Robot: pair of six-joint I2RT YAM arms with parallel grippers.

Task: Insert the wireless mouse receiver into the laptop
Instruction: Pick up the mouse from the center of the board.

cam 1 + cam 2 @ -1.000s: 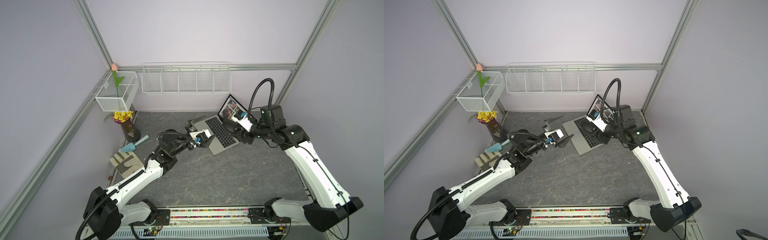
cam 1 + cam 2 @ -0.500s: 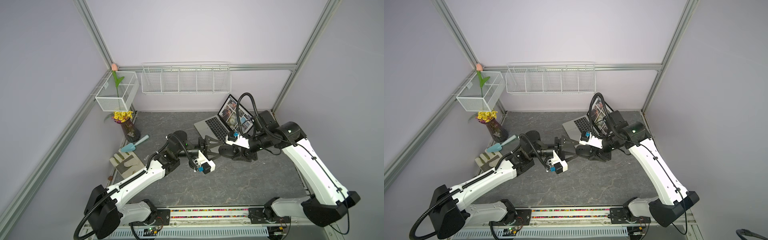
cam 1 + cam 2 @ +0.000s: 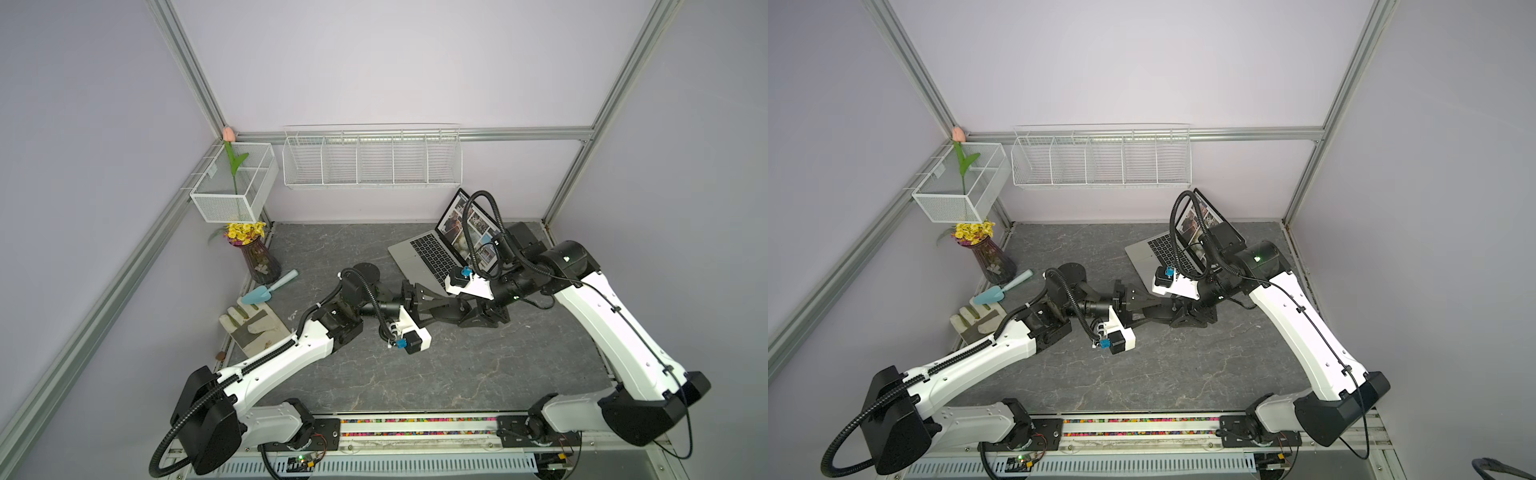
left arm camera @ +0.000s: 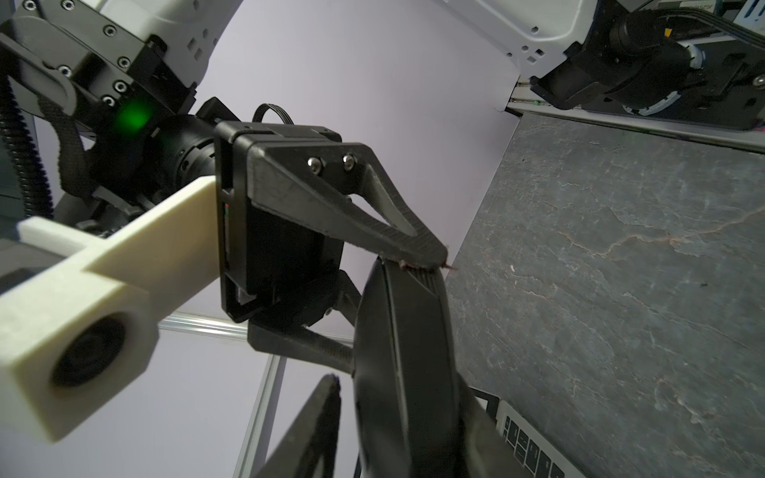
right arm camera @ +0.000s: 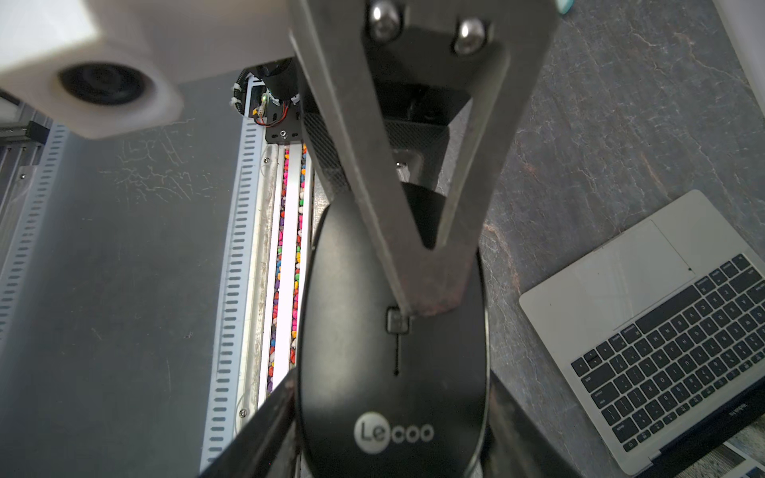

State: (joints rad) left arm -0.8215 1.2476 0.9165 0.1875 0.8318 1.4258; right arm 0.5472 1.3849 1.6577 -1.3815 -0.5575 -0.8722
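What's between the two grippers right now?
The mouse: right gripper clamps its sides, a left gripper finger rests on top. Shows in both wrist views.

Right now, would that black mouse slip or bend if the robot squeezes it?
The black mouse looks like a hard shell, so it probably won't bend. Its top is smooth and rounded, so it might slip from the right gripper pinching its sides. It looks thin, likely light.

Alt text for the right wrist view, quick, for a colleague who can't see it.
A black Lecoo mouse fills the centre, gripped at its sides by the right hand, while the left hand lays one finger along its top. The open laptop lies on the grey table beside it; no receiver shows.
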